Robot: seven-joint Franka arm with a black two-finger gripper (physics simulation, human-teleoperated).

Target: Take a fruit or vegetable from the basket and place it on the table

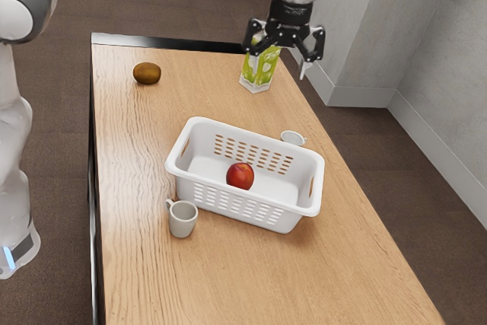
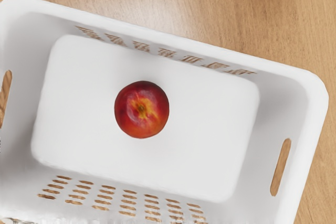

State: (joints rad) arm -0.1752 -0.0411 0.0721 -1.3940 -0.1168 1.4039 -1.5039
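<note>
Basket [image 1: 259,138], upright on counter [image 1: 228,279]; 1 red fruit [image 2: 142,109] inside, untouched. Tool [image 1: 277,65] raised, 2 fingers spread, nothing pinched. Brown oval item [image 1: 147,73] on counter, origin unclear. Progress, as judged: approach only. Left: descent, grasp, lift, placement on counter.

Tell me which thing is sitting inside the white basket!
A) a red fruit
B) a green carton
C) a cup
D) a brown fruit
A, because the red fruit rests on the floor of the white basket, with the basket's walls all around it.
</note>
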